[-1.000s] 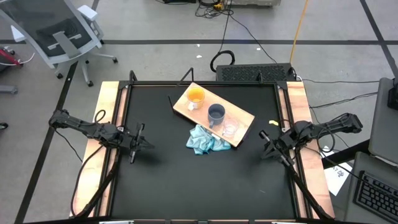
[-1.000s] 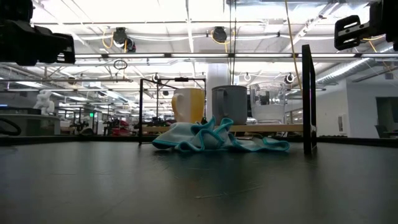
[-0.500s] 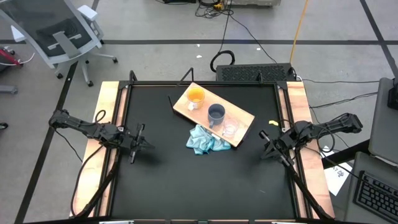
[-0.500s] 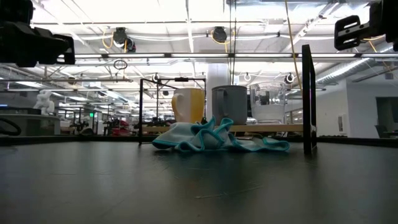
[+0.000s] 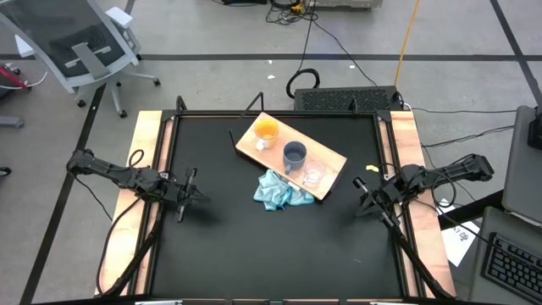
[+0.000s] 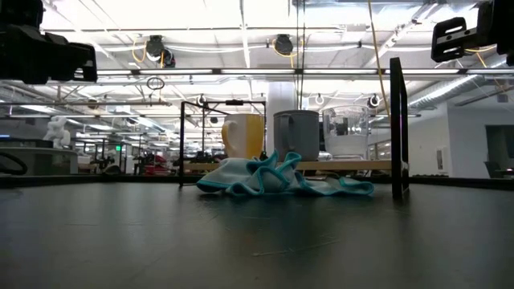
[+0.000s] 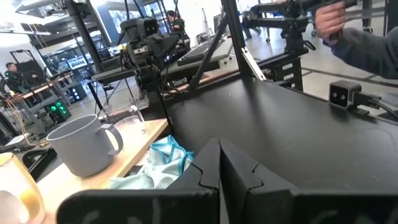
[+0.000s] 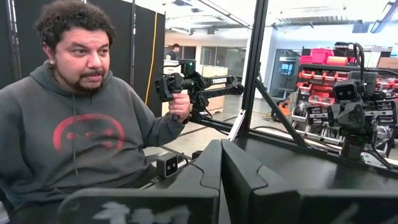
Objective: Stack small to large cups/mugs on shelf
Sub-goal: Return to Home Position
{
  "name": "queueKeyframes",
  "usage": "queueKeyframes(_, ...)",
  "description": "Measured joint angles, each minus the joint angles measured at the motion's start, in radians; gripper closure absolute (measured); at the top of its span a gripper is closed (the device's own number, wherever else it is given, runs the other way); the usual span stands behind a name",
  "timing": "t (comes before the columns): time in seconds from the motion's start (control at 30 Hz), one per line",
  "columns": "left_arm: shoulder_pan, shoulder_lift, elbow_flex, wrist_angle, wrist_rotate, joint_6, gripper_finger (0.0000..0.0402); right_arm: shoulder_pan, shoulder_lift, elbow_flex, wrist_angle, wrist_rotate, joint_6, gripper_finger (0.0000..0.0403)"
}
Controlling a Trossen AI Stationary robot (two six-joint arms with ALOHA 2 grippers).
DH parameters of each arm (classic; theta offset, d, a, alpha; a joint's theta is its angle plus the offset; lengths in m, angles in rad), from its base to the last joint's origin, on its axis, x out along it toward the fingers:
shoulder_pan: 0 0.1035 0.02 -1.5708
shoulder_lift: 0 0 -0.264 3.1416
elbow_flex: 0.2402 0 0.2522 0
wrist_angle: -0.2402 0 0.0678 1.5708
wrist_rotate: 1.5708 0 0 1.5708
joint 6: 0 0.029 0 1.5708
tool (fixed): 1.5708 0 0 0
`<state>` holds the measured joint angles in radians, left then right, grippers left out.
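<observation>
- Light-wood shelf lies slantwise on the far half of the black table, roughly midway between the two arms.
- Three vessels stand upright on it in a row, each apart from the next. The orange mug is at the far-left end, the grey mug in the middle, and the clear cup at the near-right end.
- A blue cloth lies crumpled on the table right at the shelf's near edge, just beside the grey mug and the clear cup.
- The left gripper hangs over the table's left side, well apart from the shelf. The orange mug is the vessel on its side of the row. Its wrist view shows both fingers pressed together with nothing between them.
- The right gripper hangs over the table's right edge, well apart from the shelf, with the clear cup the nearest vessel. Its fingers also meet, holding nothing.
- Beyond the table, in the right wrist view, a person in a grey hoodie sits with one hand around a dark handle.
</observation>
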<state>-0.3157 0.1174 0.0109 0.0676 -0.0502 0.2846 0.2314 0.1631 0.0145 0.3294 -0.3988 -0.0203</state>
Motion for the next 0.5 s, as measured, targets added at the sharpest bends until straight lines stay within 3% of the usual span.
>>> queueKeyframes(0.5,0.000,0.000,0.000,0.039,0.000,-0.010,0.0380,0.000,0.000,0.000,0.000,0.000,-0.055,0.0403)
